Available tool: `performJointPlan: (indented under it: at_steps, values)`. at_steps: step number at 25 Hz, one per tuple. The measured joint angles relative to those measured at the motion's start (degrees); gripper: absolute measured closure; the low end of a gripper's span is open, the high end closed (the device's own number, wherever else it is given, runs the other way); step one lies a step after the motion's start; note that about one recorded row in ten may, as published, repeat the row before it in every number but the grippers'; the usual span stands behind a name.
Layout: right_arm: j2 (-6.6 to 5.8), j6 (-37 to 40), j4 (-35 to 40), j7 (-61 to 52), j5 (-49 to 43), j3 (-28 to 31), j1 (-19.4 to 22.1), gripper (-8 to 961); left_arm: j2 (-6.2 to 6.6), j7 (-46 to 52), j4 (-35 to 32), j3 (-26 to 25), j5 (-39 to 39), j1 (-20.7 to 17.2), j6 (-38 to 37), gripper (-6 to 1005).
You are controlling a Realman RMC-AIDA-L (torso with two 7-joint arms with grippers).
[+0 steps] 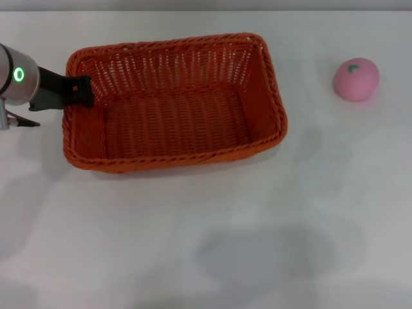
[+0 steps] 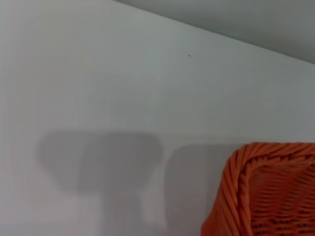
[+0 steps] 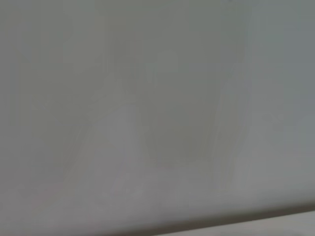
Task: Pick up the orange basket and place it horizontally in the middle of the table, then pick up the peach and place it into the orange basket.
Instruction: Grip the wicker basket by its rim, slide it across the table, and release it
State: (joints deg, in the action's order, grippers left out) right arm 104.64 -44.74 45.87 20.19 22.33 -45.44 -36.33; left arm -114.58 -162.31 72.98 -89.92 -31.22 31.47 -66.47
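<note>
One orange basket [image 1: 174, 103] sits on the white table [image 1: 206, 244], long side running across the head view, open side up, nothing inside it. One peach [image 1: 355, 79] lies on the table well to the right of the basket, apart from it, leaf mark facing up. Bare table surface lies between basket and peach; nothing stands between them.

Left gripper [image 1: 82, 91] is at the basket's left short end, near the far-left corner. The arm reaches in level from the left edge of the head view; a green ring light shows on its wrist. The black jaws sit at the braided rim and look clenched on it, one part inside the wall.

Left wrist view: one rounded basket corner [image 2: 263, 191] and table, with shadows on the surface.

Right gripper: not seen in any view; right wrist view gives only plain grey-white surface.
</note>
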Motion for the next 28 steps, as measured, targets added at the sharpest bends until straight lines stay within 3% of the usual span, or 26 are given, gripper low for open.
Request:
performJointPlan:
  at_steps: [17, 28]
  values:
    - [-0.50, 1.60, -2.87, -0.53, 0.00, 0.10, -2.02, 448, 0.80, -0.02, -9.66, 5.73, 11.00, 9.26, 2.07, 868]
    - [-0.11, 1.60, -2.89, -0.76, 0.00, 0.09, -2.26, 448, 1.04, -0.03, -11.30, 8.60, 12.72, 11.28, 6.32, 867]
